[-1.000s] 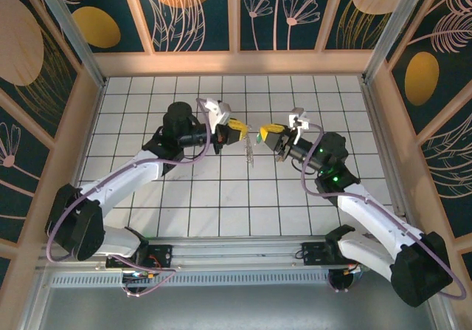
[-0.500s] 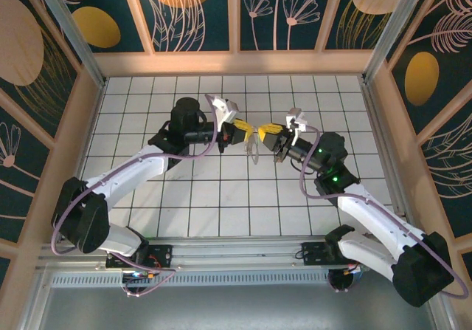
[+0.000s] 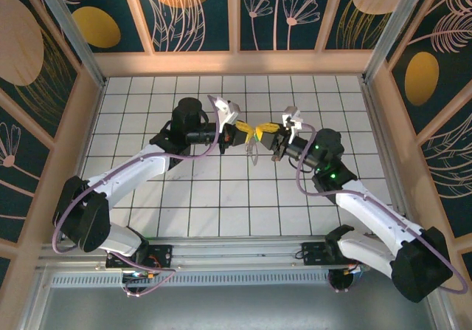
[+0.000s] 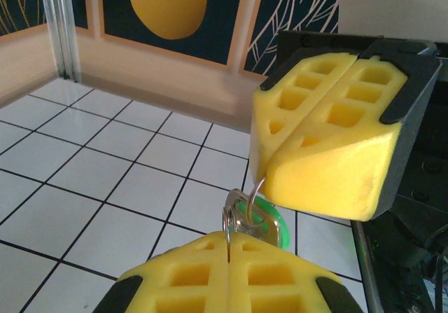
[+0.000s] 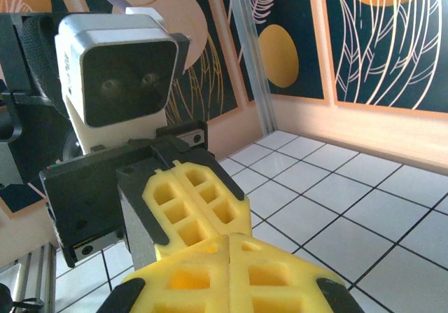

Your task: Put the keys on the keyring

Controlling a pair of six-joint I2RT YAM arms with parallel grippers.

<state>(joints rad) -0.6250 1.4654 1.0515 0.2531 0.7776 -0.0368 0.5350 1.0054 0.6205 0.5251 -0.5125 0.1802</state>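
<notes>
Over the last second the two hands edged in toward each other. They now stood almost tip to tip above the middle of the tiled desk (image 3: pixel 221 204), both clenched. In the left wrist view, the keys (image 4: pixel 269 220) sat at the left hand's seam, one silvery head pinched there and the green one just behind. The keyring (image 4: pixel 257 187) wire ran up into the right hand's seam. More metal dangled below the gap. Judged: threading was being lined up and was not yet done.
</notes>
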